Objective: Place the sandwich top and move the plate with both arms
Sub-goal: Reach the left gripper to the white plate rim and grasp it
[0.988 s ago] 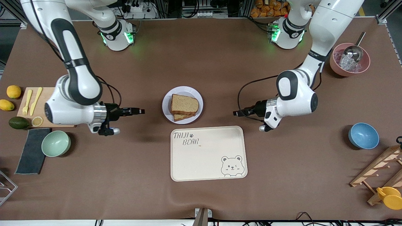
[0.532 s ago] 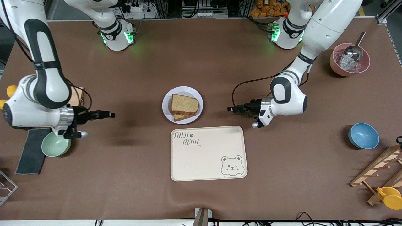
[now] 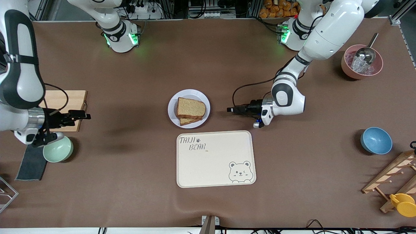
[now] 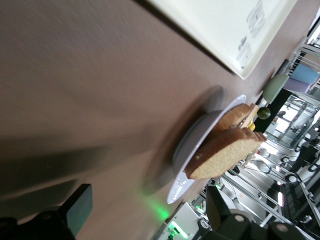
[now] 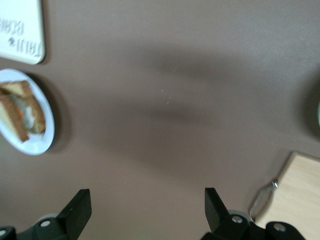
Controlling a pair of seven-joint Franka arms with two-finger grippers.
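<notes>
Front cam: high up, facing robots across counter (image 3: 130, 169), bases along top edge, whole surface in frame. Left wrist cam: low, nearly grazing counter, close to plate (image 4: 192, 150) w/ sandwich top (image 4: 222, 152), tray (image 4: 220, 30) corner too. Right wrist cam: up high, looking straight down, well apart from plate (image 5: 37, 145). Shared by all three: plate (image 3: 172, 109), tray (image 3: 214, 162) corner, brown surface between.

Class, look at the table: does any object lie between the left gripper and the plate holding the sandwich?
Nothing visible does. The left gripper is open, beside the plate toward the left arm's end of the table, with only bare brown table between them. The bear-printed tray lies nearer the front camera, out of that line.
</notes>
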